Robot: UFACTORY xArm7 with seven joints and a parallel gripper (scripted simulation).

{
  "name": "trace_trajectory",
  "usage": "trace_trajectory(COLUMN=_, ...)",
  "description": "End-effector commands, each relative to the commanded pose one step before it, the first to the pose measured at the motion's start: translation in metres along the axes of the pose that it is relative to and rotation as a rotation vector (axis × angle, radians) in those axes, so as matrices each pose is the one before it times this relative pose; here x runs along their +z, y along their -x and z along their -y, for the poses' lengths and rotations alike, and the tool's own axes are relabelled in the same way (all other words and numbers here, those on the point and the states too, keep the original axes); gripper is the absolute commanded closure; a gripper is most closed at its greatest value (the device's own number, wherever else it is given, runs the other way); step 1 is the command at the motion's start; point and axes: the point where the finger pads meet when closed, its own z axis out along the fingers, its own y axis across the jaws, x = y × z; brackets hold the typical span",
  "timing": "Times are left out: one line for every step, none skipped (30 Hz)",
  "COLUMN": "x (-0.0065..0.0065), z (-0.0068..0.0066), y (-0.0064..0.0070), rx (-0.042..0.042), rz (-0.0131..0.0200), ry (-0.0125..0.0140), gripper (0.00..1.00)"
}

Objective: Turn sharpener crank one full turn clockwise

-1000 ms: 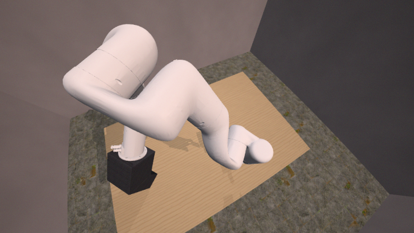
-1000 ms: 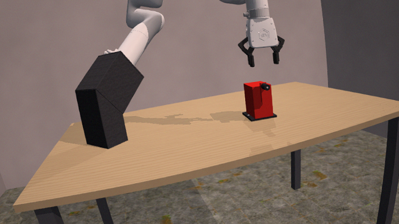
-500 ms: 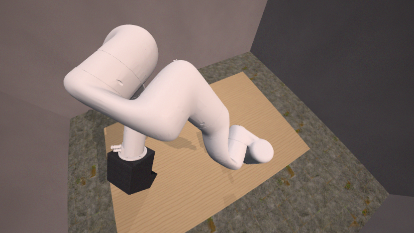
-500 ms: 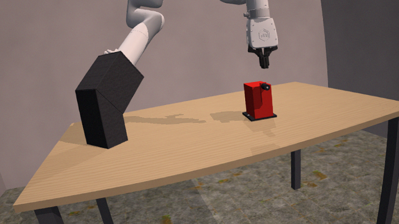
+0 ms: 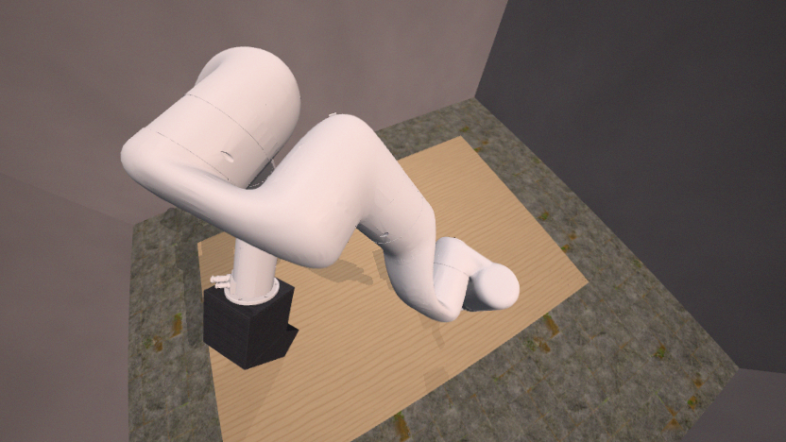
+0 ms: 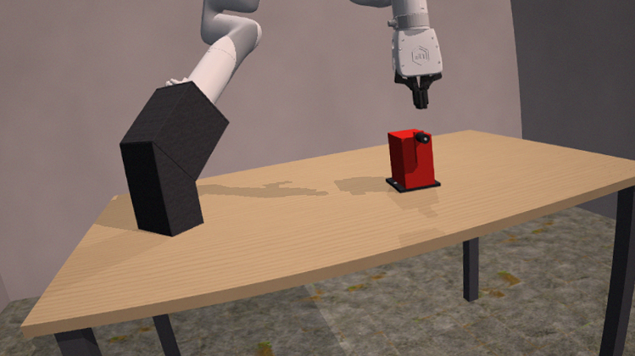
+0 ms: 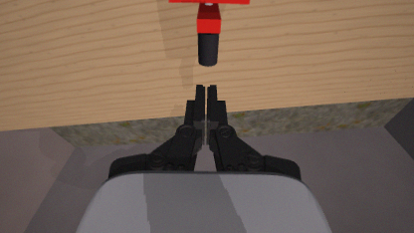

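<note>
The red pencil sharpener (image 6: 410,160) stands on a black base on the table (image 6: 284,238). Its black crank knob (image 6: 423,137) (image 7: 208,49) sits at the top of its circle, on a red crank arm (image 7: 208,20). My gripper (image 6: 420,102) (image 7: 206,98) hangs above the knob, clear of it, with its fingers shut together on nothing. In the wrist view the knob lies just ahead of the fingertips. In the top view the arm hides the sharpener and the gripper.
The arm's black mounting block (image 6: 168,158) (image 5: 247,327) stands at the table's left end. The table's near edge shows in the wrist view (image 7: 149,119), with mossy floor (image 6: 417,319) beyond it.
</note>
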Motion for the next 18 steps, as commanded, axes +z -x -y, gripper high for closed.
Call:
trace_trajectory(x=-0.00156, z=-0.00085, y=0.00133, rx=0.00060, rz=0.00318, ry=0.00275, gripper=1.00)
trace_trajectory(x=0.00000, z=0.00000, y=0.00000, rx=0.00000, rz=0.00000, ry=0.00000, gripper=1.00)
trace_trajectory(x=0.00000, z=0.00000, y=0.00000, rx=0.00000, rz=0.00000, ry=0.00000, gripper=1.00)
trace_trajectory(x=0.00000, z=0.00000, y=0.00000, rx=0.00018, rz=0.00000, ry=0.00000, gripper=1.00)
trace_trajectory(x=0.00000, z=0.00000, y=0.00000, rx=0.00120, rz=0.00000, ry=0.00000, gripper=1.00)
trace_trajectory(x=0.00000, z=0.00001, y=0.00001, rx=0.00314, rz=0.00000, ry=0.00000, gripper=1.00)
trace_trajectory(x=0.00000, z=0.00002, y=0.00001, rx=0.00590, rz=0.00000, ry=0.00001, gripper=1.00)
trace_trajectory(x=-0.00001, z=0.00002, y=0.00002, rx=0.00938, rz=0.00000, ry=0.00002, gripper=1.00)
trace_trajectory(x=-0.00001, z=0.00003, y=0.00004, rx=0.01348, rz=0.00001, ry=0.00004, gripper=1.00)
trace_trajectory(x=-0.00002, z=0.00004, y=0.00005, rx=0.01811, rz=0.00002, ry=0.00007, gripper=1.00)
trace_trajectory(x=-0.00004, z=0.00004, y=0.00007, rx=0.02317, rz=0.00005, ry=0.00012, gripper=1.00)
trace_trajectory(x=-0.00006, z=0.00003, y=0.00009, rx=0.02858, rz=0.00010, ry=0.00021, gripper=1.00)
trace_trajectory(x=0.00000, z=0.00000, y=0.00000, rx=0.00000, rz=0.00000, ry=0.00000, gripper=1.00)
trace_trajectory(x=0.00000, z=0.00000, y=0.00000, rx=0.00000, rz=0.00000, ry=0.00000, gripper=1.00)
trace_trajectory(x=-0.00009, z=0.00002, y=0.00011, rx=0.03425, rz=0.00016, ry=0.00033, gripper=1.00)
trace_trajectory(x=-0.00001, z=0.00003, y=0.00003, rx=0.03985, rz=0.00000, ry=0.00001, gripper=1.00)
trace_trajectory(x=0.00002, z=0.00002, y=-0.00001, rx=0.04566, rz=-0.00003, ry=-0.00007, gripper=1.00)
trace_trajectory(x=-0.00002, z=-0.00002, y=-0.00002, rx=0.05161, rz=0.00005, ry=0.00012, gripper=1.00)
